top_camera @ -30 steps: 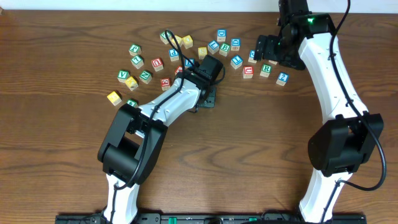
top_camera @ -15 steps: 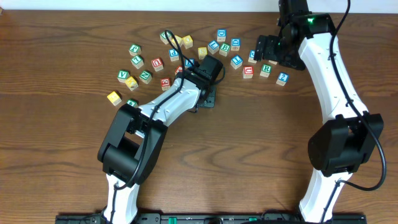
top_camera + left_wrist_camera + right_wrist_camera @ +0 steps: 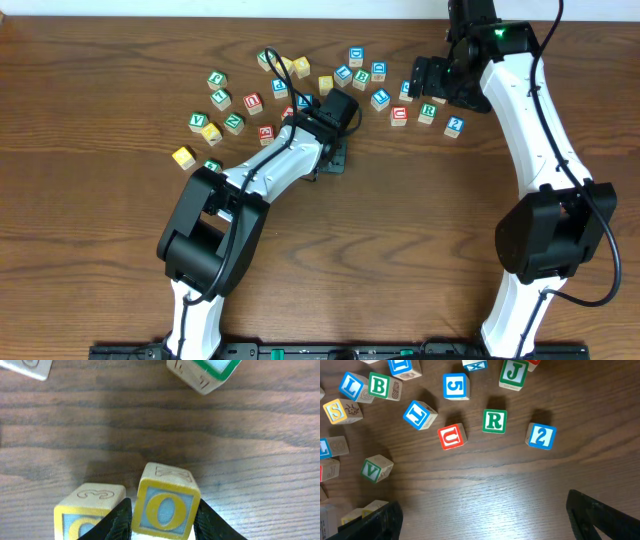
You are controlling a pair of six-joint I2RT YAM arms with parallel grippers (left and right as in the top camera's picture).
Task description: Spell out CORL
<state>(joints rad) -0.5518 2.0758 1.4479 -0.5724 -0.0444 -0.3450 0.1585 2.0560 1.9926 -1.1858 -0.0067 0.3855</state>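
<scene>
Left jaws flank O cube (image 3: 167, 510) — grip unclear, base cropped.

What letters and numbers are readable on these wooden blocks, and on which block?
"O": yellow O cube
"3": top of neighbouring cube
"R": green R cube
"U": red U cube
"2": blue 2 cube
"5": blue 5 cube
"I": blue I cube
"J": green J cube
"L": blue L cube
"B": green B cube
"S": yellow S cube
"V": green V cube
Overhead lettering: mostly too small to read.
</scene>
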